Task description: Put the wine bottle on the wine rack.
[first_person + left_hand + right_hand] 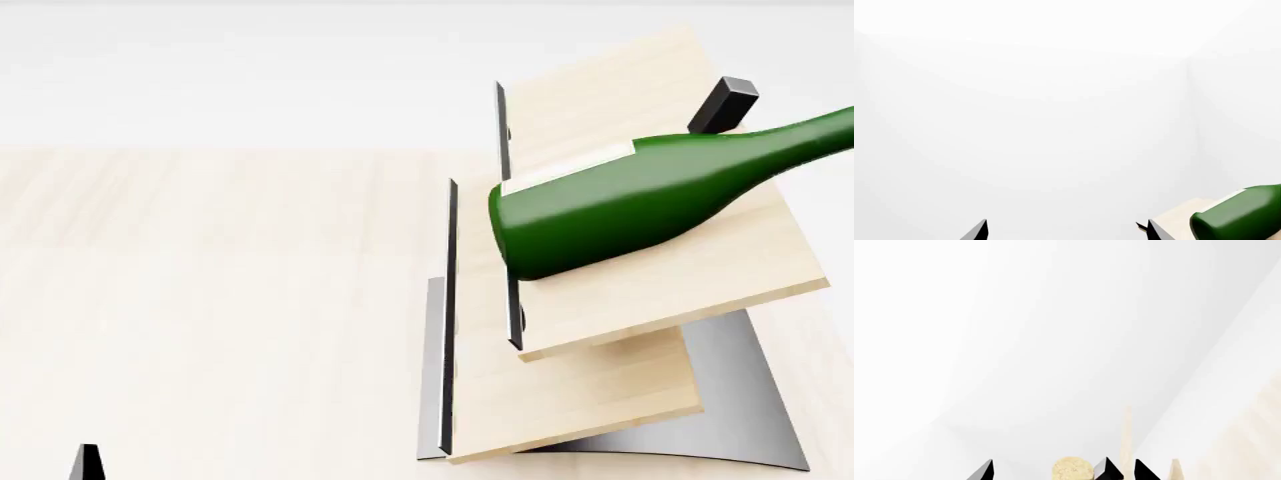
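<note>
The wine bottle (627, 200) lay on the wine rack's (667, 290) top board, upper right of the head frame. Both tools showed spread tips gripping nothing. Glass, likely heavy, slippery and breakable; best held around the body.

Looks like a bare simulated room, home-ish at best: plain white walls (1054, 100), a light wood tabletop (200, 300), and just a tiered wine rack (641, 300) with a green wine bottle (627, 205) lying on it.

Dk green wine bottle (627, 205), pale label; light-wood wine rack (641, 300), grey base
</note>
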Controlling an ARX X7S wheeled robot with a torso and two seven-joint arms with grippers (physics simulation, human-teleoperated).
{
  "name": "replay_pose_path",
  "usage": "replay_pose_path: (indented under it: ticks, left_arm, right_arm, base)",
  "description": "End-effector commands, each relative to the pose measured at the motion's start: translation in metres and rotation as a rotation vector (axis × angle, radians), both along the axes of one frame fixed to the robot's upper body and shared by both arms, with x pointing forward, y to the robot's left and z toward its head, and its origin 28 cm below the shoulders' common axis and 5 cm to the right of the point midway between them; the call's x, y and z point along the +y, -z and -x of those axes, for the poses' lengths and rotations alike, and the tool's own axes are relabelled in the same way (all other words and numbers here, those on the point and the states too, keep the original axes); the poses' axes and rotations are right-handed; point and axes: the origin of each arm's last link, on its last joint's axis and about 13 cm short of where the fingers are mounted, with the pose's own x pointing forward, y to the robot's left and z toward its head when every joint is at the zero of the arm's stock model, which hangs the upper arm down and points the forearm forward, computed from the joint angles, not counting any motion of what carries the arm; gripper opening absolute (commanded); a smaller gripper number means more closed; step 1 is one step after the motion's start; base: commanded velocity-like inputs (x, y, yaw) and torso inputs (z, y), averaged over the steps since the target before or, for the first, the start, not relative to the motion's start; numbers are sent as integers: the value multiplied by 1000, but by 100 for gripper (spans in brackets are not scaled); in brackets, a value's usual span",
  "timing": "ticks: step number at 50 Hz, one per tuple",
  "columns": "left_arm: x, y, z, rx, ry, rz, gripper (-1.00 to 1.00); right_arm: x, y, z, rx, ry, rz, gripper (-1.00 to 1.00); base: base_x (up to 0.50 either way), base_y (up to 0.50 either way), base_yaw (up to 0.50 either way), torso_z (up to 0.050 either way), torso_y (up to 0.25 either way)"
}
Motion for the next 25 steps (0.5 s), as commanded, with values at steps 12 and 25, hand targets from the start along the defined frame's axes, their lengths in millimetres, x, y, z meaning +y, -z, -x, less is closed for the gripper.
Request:
replay_pose_path:
  ticks: [12,25]
  left_arm:
    - [-1,0,0,0,0,-2,100]
    - [0,0,0,0,1,-2,100]
  right_arm:
    - [-9,-18,35,-70,101,-61,100]
    - [-11,-35,54,-125,256,69,100]
  base:
    - [0,0,0,0,0]
    - [0,0,0,0,0]
